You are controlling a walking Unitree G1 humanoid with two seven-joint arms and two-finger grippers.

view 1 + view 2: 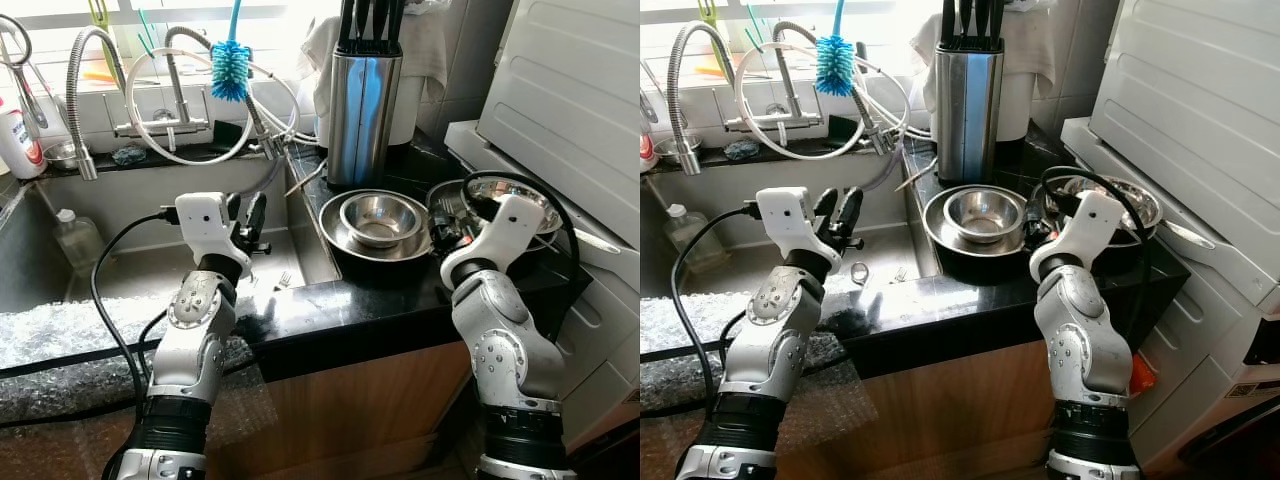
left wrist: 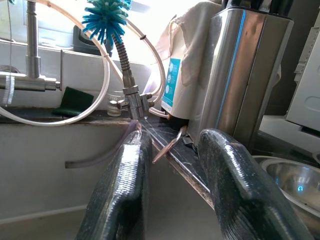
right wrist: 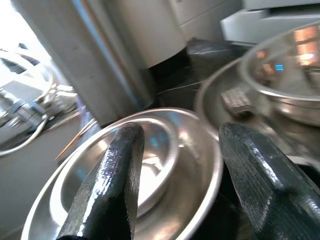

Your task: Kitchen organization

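Note:
Two stacked steel bowls [image 1: 378, 228] sit on the black counter [image 1: 330, 305] just right of the sink [image 1: 110, 275], the smaller one nested inside. A third steel bowl [image 1: 520, 195] rests in a dark pan further right. My right gripper [image 3: 185, 135] hovers open just above the near right rim of the stacked bowls, holding nothing. My left gripper [image 1: 252, 222] is open and empty over the sink's right end, pointing toward the faucet hose [image 2: 131, 95]. A tall steel knife block [image 1: 362, 110] stands behind the bowls.
A blue bottle brush [image 1: 230, 70] hangs at the faucet. A fork [image 1: 283, 282] and a plastic bottle [image 1: 75, 240] lie in the sink. A white appliance [image 1: 570, 90] crowds the right side. A black cable [image 1: 105, 300] loops by my left arm.

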